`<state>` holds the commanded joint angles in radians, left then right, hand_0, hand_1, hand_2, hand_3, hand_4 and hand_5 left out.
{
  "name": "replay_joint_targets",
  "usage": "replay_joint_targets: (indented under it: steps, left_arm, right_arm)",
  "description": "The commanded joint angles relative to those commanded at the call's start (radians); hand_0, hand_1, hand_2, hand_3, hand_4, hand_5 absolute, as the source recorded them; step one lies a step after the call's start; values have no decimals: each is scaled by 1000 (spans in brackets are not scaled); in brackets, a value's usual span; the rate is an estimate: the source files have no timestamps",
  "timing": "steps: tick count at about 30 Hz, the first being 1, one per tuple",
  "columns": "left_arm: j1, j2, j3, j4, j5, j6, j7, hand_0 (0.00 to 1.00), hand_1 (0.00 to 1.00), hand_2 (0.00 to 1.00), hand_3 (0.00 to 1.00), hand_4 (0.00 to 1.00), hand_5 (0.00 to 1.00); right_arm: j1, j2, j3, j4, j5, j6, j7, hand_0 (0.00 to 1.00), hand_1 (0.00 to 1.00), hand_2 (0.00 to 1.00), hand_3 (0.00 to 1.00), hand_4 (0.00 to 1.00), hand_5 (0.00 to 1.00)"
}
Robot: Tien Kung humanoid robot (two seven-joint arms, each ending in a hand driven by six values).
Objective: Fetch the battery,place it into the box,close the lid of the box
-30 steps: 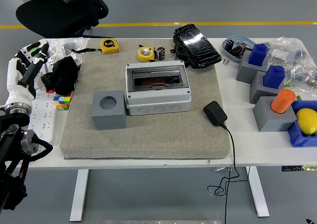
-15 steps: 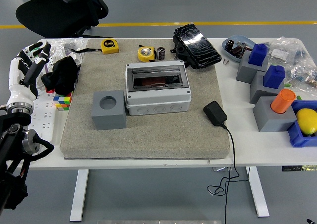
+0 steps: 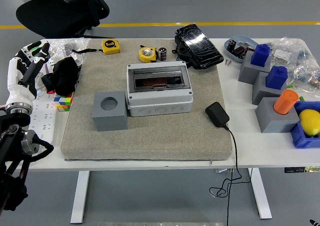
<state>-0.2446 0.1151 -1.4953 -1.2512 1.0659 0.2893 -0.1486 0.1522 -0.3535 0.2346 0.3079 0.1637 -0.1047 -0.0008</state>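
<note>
White worktop (image 3: 260, 151) is carrying a grey mat (image 3: 150, 136), nearest my view. On the mat I am seeing a grey cube (image 3: 109, 110) touching the box (image 3: 159, 89), whose lid looks shut. Beyond the box, near the far edge, the battery (image 3: 162, 54) is standing upright just beside a yellow tape measure (image 3: 148, 53). I judge it small, rigid, light and smooth, liable to roll; a pinch across its sides should serve. My left hand (image 3: 22, 76) is hovering at the left edge, raised, fingers spread and holding nothing, well apart from the battery. My right arm is not showing.
</note>
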Motion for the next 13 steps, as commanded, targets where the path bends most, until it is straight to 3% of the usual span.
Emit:
replay_joint_targets:
  steps: [8,13]
  left_arm:
    - [-33,25,13,9,1,-2,4,684,688,691,654,957,433]
    - [-15,16,11,0,2,-3,6,684,688,691,654,957,433]
  right_arm:
    - [29,-14,-33,2,7,-3,-6,579,629,658,552,948,492]
    - [10,-15,-30,-2,13,-4,-8,579,629,658,552,948,492]
